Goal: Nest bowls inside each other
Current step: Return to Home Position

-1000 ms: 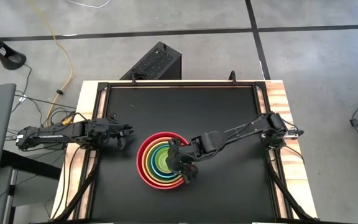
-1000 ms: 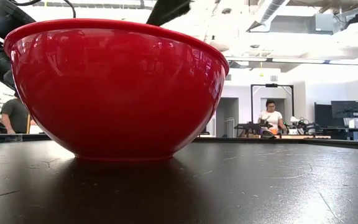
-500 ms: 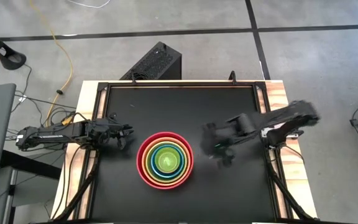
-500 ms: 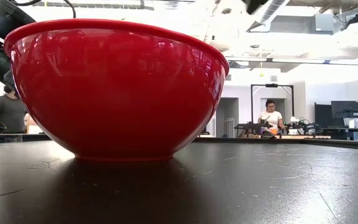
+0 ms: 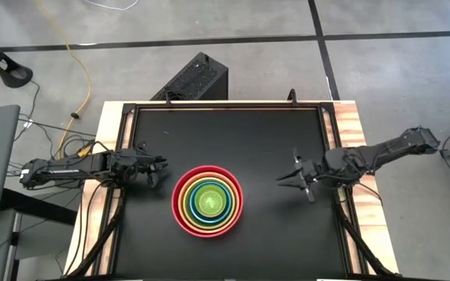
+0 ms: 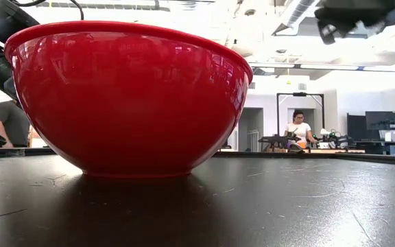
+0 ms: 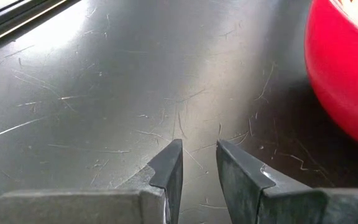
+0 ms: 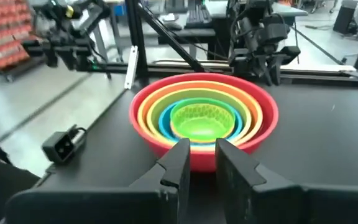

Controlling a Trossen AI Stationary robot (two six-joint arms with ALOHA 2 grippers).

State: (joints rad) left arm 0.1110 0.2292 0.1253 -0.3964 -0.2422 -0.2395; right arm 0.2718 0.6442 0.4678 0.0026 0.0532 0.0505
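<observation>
Bowls nested upright — red outermost, bright green innermost — mid-table.

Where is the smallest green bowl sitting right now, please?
High view: the smallest green bowl sits innermost of the stack in the red bowl, left of the table's centre.

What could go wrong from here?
1. The left tool is parked close beside the red bowl; a careless swing could shove it.
2. The right tool points straight at that bowl; any forward drift would hit it.
3. The small green bowl might sit tilted; the overhead view cannot confirm it.
</observation>
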